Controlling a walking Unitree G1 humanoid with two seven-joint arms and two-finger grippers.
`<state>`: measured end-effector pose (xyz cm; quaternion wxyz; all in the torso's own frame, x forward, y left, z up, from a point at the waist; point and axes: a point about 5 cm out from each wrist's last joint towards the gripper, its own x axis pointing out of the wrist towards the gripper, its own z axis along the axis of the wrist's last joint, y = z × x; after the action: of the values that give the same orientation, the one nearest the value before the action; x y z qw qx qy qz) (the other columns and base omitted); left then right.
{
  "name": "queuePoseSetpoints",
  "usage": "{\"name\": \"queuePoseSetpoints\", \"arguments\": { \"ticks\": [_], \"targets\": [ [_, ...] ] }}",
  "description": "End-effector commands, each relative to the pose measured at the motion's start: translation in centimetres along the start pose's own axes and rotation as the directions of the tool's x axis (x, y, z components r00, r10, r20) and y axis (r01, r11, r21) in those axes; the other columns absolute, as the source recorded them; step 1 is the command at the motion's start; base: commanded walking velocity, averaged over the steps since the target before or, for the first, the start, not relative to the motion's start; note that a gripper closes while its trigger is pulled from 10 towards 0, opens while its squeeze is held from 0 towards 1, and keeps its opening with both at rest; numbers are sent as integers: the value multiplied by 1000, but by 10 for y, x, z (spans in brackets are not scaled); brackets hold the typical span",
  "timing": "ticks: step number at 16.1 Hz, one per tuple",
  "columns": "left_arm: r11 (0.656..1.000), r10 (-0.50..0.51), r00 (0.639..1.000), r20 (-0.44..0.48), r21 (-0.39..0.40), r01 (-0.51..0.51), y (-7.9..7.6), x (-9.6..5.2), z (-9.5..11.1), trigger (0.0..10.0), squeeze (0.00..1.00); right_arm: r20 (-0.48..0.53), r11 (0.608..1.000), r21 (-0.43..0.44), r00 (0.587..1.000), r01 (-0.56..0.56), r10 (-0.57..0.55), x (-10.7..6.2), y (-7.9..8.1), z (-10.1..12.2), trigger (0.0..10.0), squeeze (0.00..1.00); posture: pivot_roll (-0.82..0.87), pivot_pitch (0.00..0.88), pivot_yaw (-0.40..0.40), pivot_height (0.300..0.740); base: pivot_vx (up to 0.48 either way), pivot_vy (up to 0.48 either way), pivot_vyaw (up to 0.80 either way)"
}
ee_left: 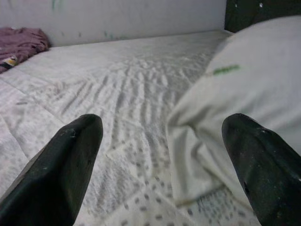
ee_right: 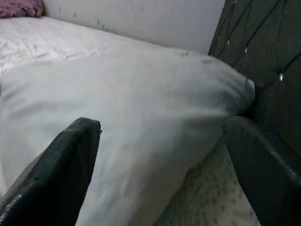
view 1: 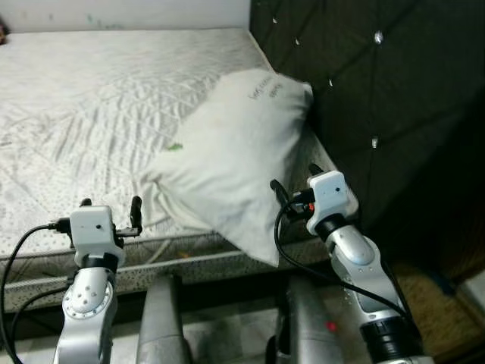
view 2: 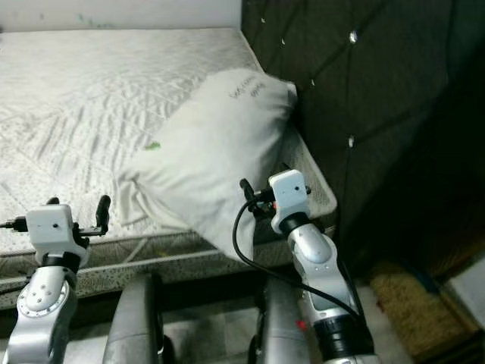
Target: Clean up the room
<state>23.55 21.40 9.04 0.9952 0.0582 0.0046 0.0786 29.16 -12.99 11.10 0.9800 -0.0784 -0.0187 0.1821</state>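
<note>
We reach for the pillow [view 1: 231, 159], lying at 1 o'clock on the bed [view 1: 91, 98] against the headboard [view 1: 379, 91]. Right claw [ee_right: 160, 155] released, left claw [ee_left: 155, 160] released; next, close in and grip.

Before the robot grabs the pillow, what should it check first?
1. Right gripper open wide enough: ok, its fingers stand apart in the right wrist view.
2. Right gripper at the pillow: ok, it sits by the pillow's lower corner, which overhangs the mattress edge; contact cannot be told.
3. Left gripper open: ok, fingers spread in the left wrist view.
4. Left gripper at the pillow: not ok, it is beside the pillow's left corner, over the mattress edge.
5. Pillow free to lift: cannot tell; its far end leans against the dark tufted headboard.
6. Other clutter: not ok, a purple cloth lies at the bed's far end.
</note>
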Motion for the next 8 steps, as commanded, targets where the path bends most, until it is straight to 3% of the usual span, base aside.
{"name": "queuePoseSetpoints", "arguments": {
  "ticks": [1, 8],
  "targets": [
    [1000, 5, 1000, 8, 5, -5, 1, -1, 3, 10000, 0, -30, 1000, -2, 999, -24, 24, 1, 2, -4, 10000, 0, 2, 45, -21, 481, 0, 0, 0],
    [1000, 1, 1000, -12, 5, -1, -2, -1, 1, 10000, 0, -99, 979, 54, 975, -196, 201, 4, 10, -10, 10000, 0, 11, 40, -38, 481, 0, 0, 0]
  ]
}}
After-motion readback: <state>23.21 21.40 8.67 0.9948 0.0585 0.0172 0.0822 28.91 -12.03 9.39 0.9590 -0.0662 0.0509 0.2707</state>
